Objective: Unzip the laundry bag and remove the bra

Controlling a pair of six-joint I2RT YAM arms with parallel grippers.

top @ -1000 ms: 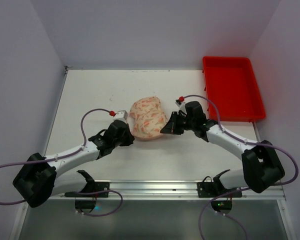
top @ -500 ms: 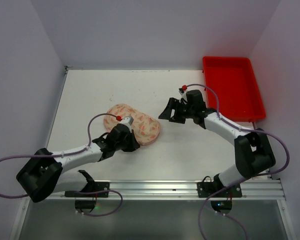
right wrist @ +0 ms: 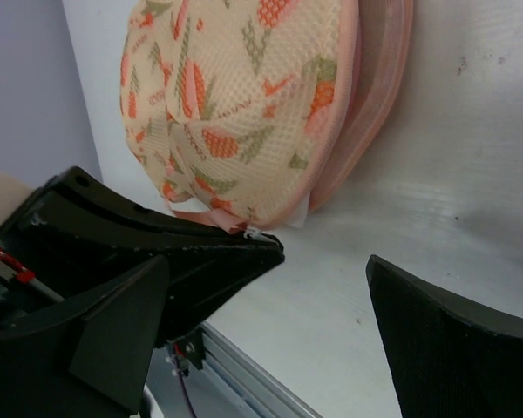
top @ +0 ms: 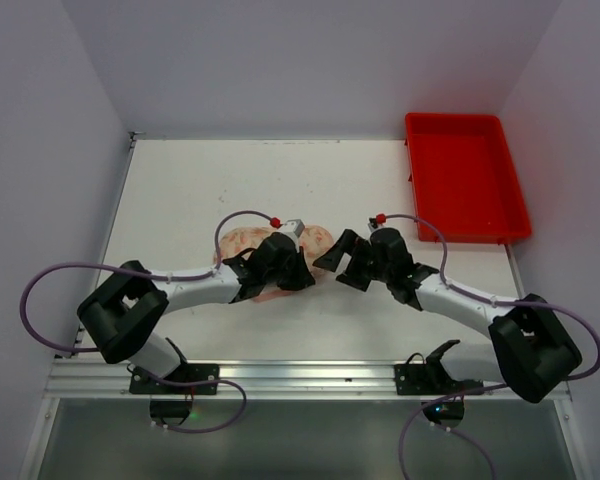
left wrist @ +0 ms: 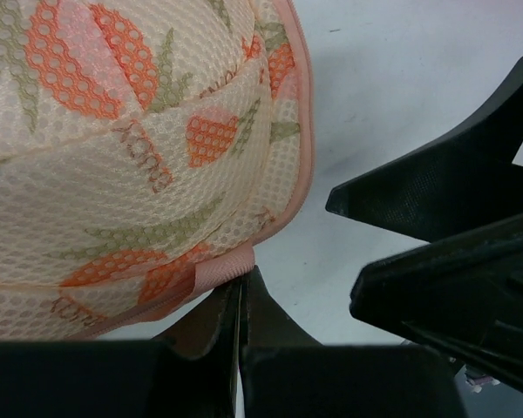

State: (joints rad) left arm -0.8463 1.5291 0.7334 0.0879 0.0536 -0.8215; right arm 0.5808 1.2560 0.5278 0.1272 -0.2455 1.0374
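The laundry bag (top: 242, 241) lies mid-table, cream-peach mesh with orange print and pink trim, half hidden under my left arm. In the left wrist view the left gripper (left wrist: 242, 284) is shut, pinching the pink trim at the corner of the bag (left wrist: 139, 131). My right gripper (top: 333, 268) stands open just right of that corner, touching nothing. In the right wrist view the right gripper (right wrist: 279, 348) faces the bag (right wrist: 244, 104), and a small white zip pull (right wrist: 254, 233) shows at the tip of the left gripper (right wrist: 205, 257). The bra is hidden.
An empty red tray (top: 466, 182) sits at the back right corner. White walls close in the table on three sides, and a metal rail (top: 310, 375) runs along the near edge between the arm bases.
The right gripper let go of the bag, opened wide, pulled away, then came back beside its corner. The left gripper kept its grip and shifted the bag's corner to the right.
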